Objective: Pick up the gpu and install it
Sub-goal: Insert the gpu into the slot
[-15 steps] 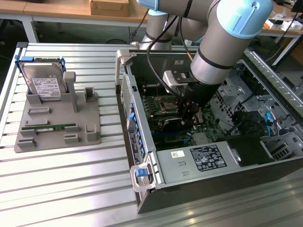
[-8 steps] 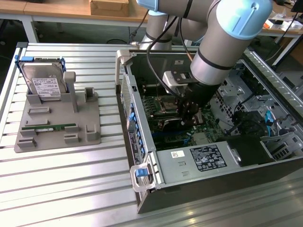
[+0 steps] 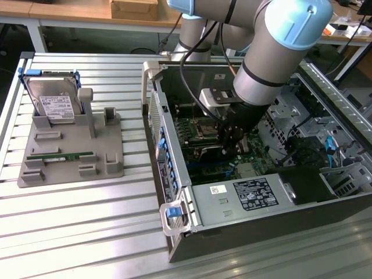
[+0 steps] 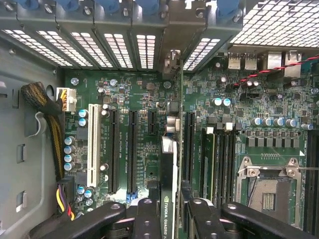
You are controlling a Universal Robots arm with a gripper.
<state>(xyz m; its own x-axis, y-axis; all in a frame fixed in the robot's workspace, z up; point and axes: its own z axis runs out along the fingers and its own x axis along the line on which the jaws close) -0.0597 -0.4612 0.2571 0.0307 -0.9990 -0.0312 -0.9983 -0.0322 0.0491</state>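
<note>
The gpu (image 4: 168,199) is pinched edge-on in the gripper (image 4: 169,214) inside the open case (image 3: 174,174), held upright over the motherboard (image 4: 149,99) so its edge connector is lined up with a slot (image 4: 188,144).

The exterior view looks down from above at an angle onto the desk (image 3: 87,232), taking in the open case (image 3: 256,209), the arm (image 3: 279,52) and a grey tray (image 3: 72,145) from a moderate distance. The wrist view looks past the pincer (image 4: 167,219) straight at the motherboard (image 4: 249,99), close up. Both views share the motherboard (image 3: 200,131) inside the case.
</note>
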